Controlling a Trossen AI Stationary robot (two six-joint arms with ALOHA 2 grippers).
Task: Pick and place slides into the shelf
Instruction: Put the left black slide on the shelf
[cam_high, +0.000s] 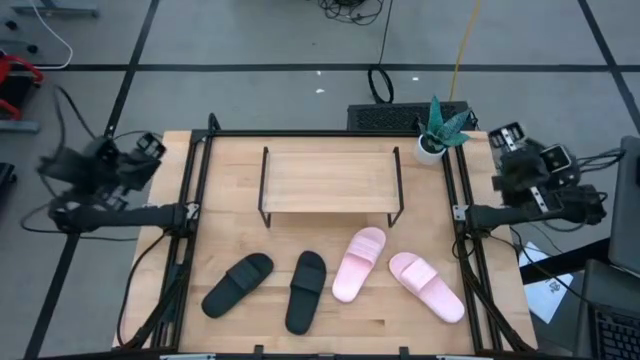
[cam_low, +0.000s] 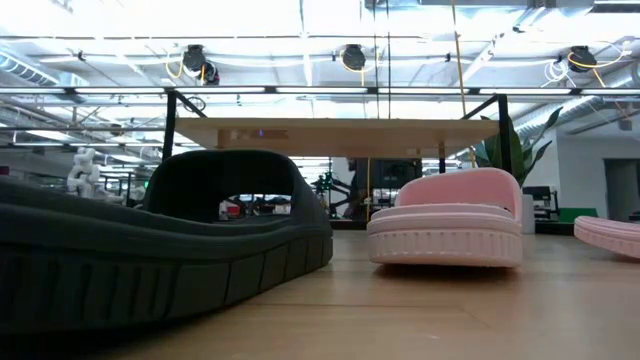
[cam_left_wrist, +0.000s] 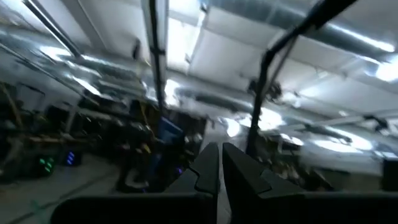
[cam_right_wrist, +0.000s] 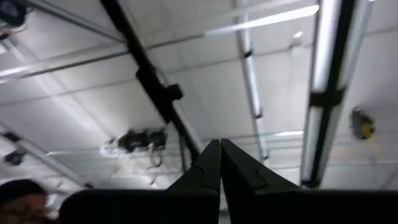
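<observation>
Four slides lie sole-down in a row on the near half of the table: two black slides (cam_high: 238, 284) (cam_high: 306, 290) and two pink slides (cam_high: 359, 263) (cam_high: 427, 285). In the low view a black slide (cam_low: 150, 250) fills the left and a pink one (cam_low: 446, 232) stands right of centre. The shelf (cam_high: 330, 184) stands on its black wire legs at the table's far middle, with nothing on its plank top (cam_low: 340, 133). My left gripper (cam_left_wrist: 220, 158) is shut, off the table's left edge, pointing up into the room. My right gripper (cam_right_wrist: 220, 154) is shut, off the right edge, facing the ceiling.
A small potted plant (cam_high: 440, 130) stands at the table's far right corner, beside the shelf. A black frame rail (cam_high: 185, 215) runs along the table's left side and another (cam_high: 462, 215) along its right. A dark keyboard-like box (cam_high: 385, 116) sits just beyond the far edge.
</observation>
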